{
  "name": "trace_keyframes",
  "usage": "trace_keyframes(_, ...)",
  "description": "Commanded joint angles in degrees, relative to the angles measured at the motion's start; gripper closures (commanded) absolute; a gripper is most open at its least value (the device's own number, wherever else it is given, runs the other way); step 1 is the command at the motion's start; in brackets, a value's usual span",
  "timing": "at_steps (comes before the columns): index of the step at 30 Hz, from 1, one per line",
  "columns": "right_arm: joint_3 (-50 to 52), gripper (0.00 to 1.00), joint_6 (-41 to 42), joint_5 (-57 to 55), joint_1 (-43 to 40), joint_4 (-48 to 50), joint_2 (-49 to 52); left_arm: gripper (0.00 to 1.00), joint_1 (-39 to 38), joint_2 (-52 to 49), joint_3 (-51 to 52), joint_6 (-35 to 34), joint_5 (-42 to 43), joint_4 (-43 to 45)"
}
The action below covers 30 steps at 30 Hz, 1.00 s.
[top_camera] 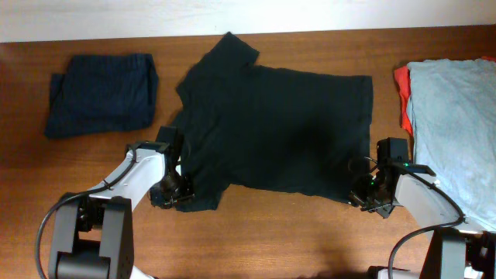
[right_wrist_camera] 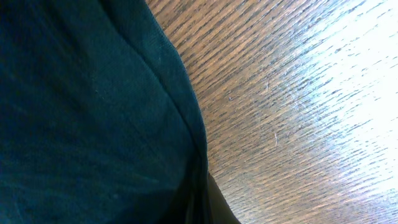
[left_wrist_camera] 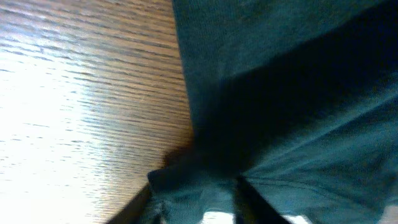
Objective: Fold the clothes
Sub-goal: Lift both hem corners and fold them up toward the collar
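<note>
**Overhead: taking the black T-shirt [top_camera: 279, 128] by its near edge**

Lying spread flat across the middle of the desk [top_camera: 271, 236], neck towards the left, hem towards the right, one sleeve pointing far and one near. Waiting at the sides: a navy garment [top_camera: 101, 93] already folded at far left, and a grey-blue garment [top_camera: 453, 132] covering a red garment [top_camera: 403, 97] at the right edge. Keeping well apart from the working area on the left and only just beside the hem on the right, probably so nothing is getting dragged along.

Reaching in low with the left fingers [top_camera: 172, 194] at the near sleeve. In the left wrist view, closing on a bunch of the dark cloth between two dark tips. Sitting with the right fingers [top_camera: 364, 194] at the near hem corner. In the right wrist view, showing only a dark sliver beside the cloth edge, so not telling whether gripping or apart.

Taking hold of two widely spaced spots along one edge, likely for keeping the cloth taut and carrying the near half evenly over the far half. Judging the fold as only beginning, with nothing doubled over yet. Risking a skewed, wrinkled fold if one corner is slipping free.
</note>
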State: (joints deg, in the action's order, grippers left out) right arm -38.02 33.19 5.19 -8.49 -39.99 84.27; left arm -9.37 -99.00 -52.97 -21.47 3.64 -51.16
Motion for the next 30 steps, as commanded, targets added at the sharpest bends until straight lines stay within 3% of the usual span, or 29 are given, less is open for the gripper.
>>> trace_keyframes(1,0.85,0.96,0.11,-1.75,0.17,-0.28,1.18,0.84,0.15,0.33,0.66,-0.37,-0.15,0.02)
trace_keyframes(3,0.85,0.96,0.09,-1.11,0.17,-0.66,1.18,0.99,0.28,0.35,0.61,-0.35,-0.2,0.02)
trace_keyframes(19,-8.02,0.96,-1.42,-0.94,0.17,-11.34,1.18,0.99,1.99,0.37,-9.55,1.6,0.09,-5.51)
trace_keyframes(30,-13.42,0.96,-1.42,-0.96,0.17,-15.39,1.18,0.99,1.99,0.35,-22.62,1.57,0.04,-6.54)
